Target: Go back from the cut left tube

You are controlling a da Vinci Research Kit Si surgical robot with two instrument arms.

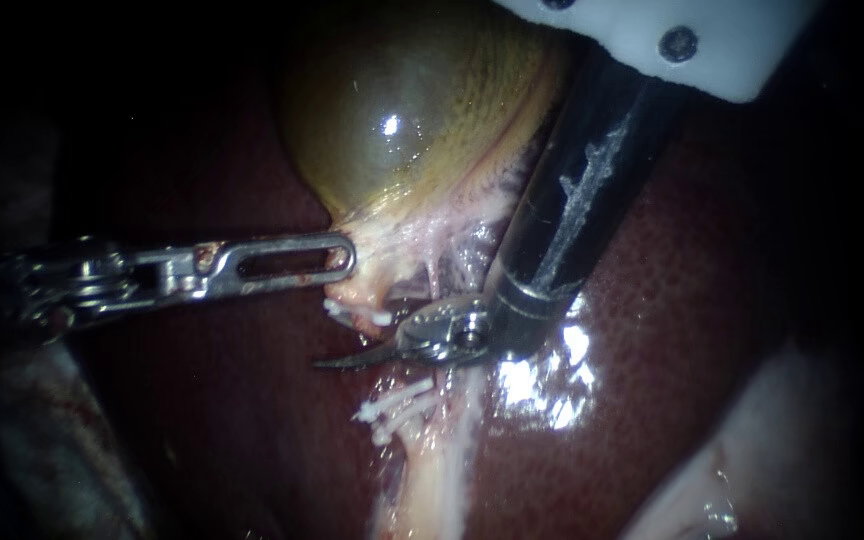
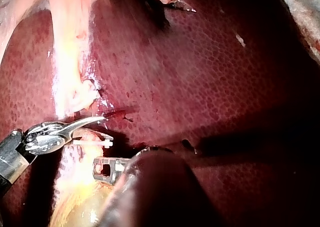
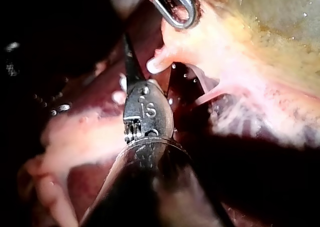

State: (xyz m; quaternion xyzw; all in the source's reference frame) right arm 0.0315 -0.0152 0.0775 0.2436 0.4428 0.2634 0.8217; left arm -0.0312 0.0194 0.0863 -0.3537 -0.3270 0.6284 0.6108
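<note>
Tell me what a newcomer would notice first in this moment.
The glossy yellow-green gallbladder fills the upper middle of the endoscope view, its pale neck gripped by the left instrument. Just below, the right instrument holds its curved blades open between white clips above and below it, over the dark red liver.

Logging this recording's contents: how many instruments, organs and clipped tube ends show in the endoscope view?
Instruments: 2 (left instrument, right instrument)
Organs: 2 (gallbladder, liver)
Clipped tube ends: 2 (upper end, lower end)
Total: 6
</note>
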